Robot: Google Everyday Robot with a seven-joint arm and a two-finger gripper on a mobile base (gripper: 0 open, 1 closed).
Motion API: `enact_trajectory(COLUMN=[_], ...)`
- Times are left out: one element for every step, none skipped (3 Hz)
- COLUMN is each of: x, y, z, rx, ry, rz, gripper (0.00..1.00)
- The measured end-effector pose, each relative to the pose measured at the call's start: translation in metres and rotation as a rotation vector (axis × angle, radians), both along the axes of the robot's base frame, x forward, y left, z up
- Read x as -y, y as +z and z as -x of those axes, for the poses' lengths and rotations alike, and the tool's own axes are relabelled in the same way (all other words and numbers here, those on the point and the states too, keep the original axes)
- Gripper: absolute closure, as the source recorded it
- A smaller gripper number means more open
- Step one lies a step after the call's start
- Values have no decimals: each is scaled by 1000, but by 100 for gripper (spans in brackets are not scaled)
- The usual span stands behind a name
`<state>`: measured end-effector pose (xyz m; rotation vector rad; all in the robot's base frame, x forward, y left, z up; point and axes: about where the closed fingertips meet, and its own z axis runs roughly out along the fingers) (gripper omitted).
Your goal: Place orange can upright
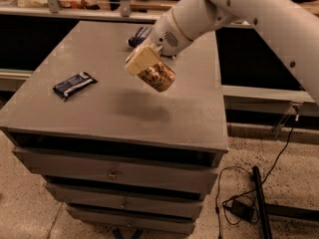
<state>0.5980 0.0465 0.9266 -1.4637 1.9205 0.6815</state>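
The orange can [158, 76] is shiny orange-gold with pale and dark label markings. It hangs tilted in the air above the middle of the grey cabinet top [164, 114], and its shadow lies on the top below it. My gripper [144, 63] is shut on the orange can, with a cream-coloured finger [138, 59] over the can's upper left end. The white arm reaches in from the upper right.
A dark blue snack packet [74, 84] lies on the left of the cabinet top. Another blue packet [139, 35] lies at the back, partly behind the arm. Drawers are below the top. A black cable and adapter [242, 209] lie on the floor at right.
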Motion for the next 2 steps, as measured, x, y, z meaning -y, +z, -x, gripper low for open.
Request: enact_trajectory(x=[-6,-2], y=[11,17], z=[6,9], rx=[-2,50], ry=[157,247], rz=[-273,-417], gripper=[100,100])
